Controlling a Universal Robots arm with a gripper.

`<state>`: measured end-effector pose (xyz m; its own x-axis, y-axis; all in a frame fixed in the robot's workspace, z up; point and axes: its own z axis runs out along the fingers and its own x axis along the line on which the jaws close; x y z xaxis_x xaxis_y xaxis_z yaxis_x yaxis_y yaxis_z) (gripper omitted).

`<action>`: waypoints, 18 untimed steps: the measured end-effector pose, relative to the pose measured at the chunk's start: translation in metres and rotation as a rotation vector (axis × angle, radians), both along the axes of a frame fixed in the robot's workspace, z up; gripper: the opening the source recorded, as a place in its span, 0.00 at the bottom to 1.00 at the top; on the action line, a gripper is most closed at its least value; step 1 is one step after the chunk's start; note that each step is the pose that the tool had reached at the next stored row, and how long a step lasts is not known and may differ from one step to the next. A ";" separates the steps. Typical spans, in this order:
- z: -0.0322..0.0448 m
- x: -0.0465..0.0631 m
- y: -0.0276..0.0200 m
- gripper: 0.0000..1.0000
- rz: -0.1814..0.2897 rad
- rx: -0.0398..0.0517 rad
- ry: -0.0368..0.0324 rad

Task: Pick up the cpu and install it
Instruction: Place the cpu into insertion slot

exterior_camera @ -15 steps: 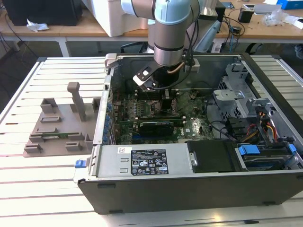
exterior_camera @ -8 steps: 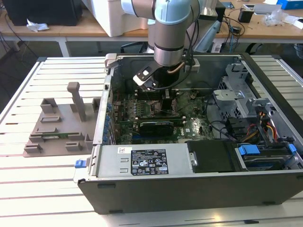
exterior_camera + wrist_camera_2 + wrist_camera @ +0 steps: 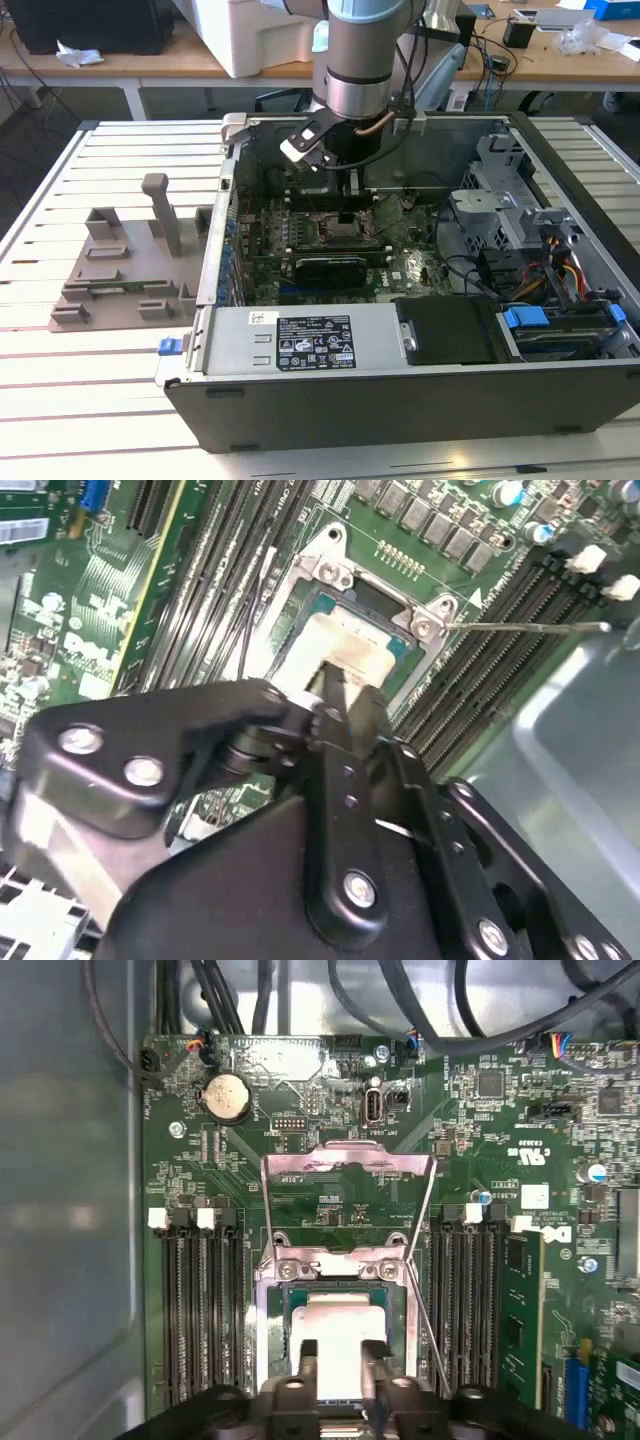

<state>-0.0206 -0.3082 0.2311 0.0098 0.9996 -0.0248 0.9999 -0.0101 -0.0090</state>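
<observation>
From my console, the arm [image 3: 357, 55] is a thick silver-grey cylinder with a pale blue band at the top and a coppery cable [image 3: 377, 124] curling off its wrist. My gripper [image 3: 338, 685] is matte black, made of jointed plates pinned with shiny silver screws [image 3: 358, 887].

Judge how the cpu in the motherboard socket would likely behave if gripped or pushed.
Probably stiff: the cpu is a flat square with a metal top. Likely slippery, since that top looks smooth. Unlikely to roll or tip: it lies flat in the socket beneath the gripper.
</observation>
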 end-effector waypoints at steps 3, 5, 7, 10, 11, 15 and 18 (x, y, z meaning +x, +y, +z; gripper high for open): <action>0.0128 0.000 0.0010 0.11 0.000 0.0001 -0.0001; 0.0152 0.000 0.0012 0.11 0.000 0.0010 -0.0002; 0.0124 0.000 0.0008 0.11 0.000 0.0064 0.0007; 0.0042 0.000 0.0002 0.11 0.000 0.0083 0.0008; 0.0008 0.000 -0.0002 0.11 0.000 0.0084 0.0008; -0.0070 0.000 -0.0011 0.11 0.001 0.0083 0.0009; -0.0140 0.000 -0.0014 0.11 0.001 0.0083 0.0009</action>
<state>-0.0206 -0.3097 0.2171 0.0087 0.9998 -0.0165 0.9999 -0.0089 -0.0100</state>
